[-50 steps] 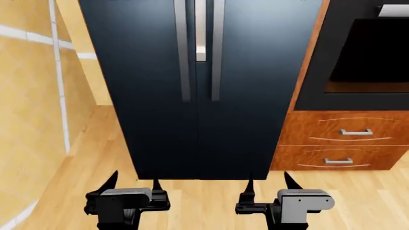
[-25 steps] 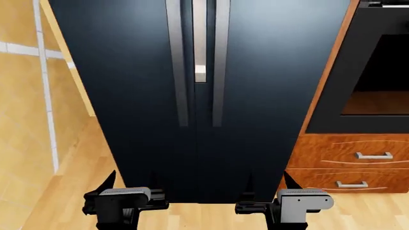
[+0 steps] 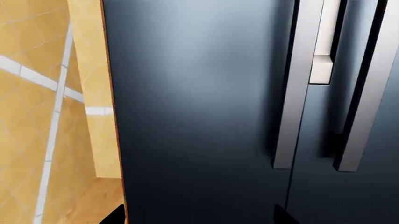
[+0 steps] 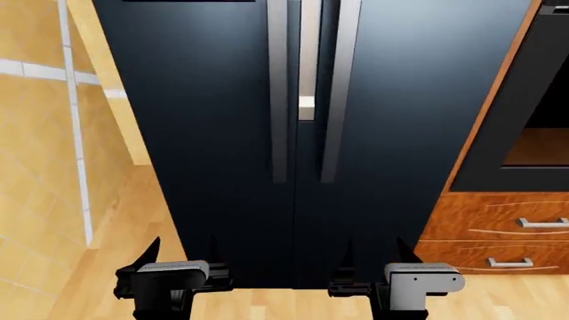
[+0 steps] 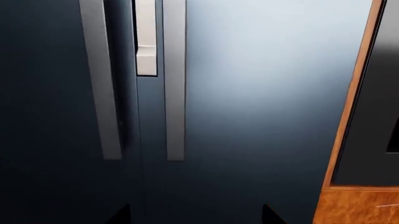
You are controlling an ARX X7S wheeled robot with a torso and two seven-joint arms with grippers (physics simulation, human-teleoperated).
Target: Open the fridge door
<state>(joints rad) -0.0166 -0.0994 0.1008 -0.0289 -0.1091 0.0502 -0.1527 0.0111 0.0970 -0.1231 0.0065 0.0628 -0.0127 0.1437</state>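
Observation:
The fridge point(image 4: 213, 133) fills the middle of the head view, dark navy and glossy, with both doors shut. Two long silver bar handles hang side by side, the left door's handle point(image 4: 278, 93) and the right door's handle point(image 4: 334, 93), with a pale strip between them. My left gripper point(image 4: 184, 253) is low in front of the left door, open and empty. My right gripper point(image 4: 374, 252) is low in front of the right door, also open and empty. The left wrist view shows the left handle point(image 3: 293, 93) well beyond my left gripper point(image 3: 196, 217). The right wrist view shows the right handle point(image 5: 175, 84) beyond my right gripper point(image 5: 194, 217).
A black built-in oven point(image 4: 542, 100) in a wooden cabinet stands right of the fridge, with two wooden drawers point(image 4: 507, 233) beneath it. A tan tiled wall point(image 4: 44, 133) runs along the left. Wood floor point(image 4: 294, 303) lies below the fridge.
The fridge has grown larger and then slid to the right in the head view, as the view closed in and shifted left. Both grippers keep their pose, open.

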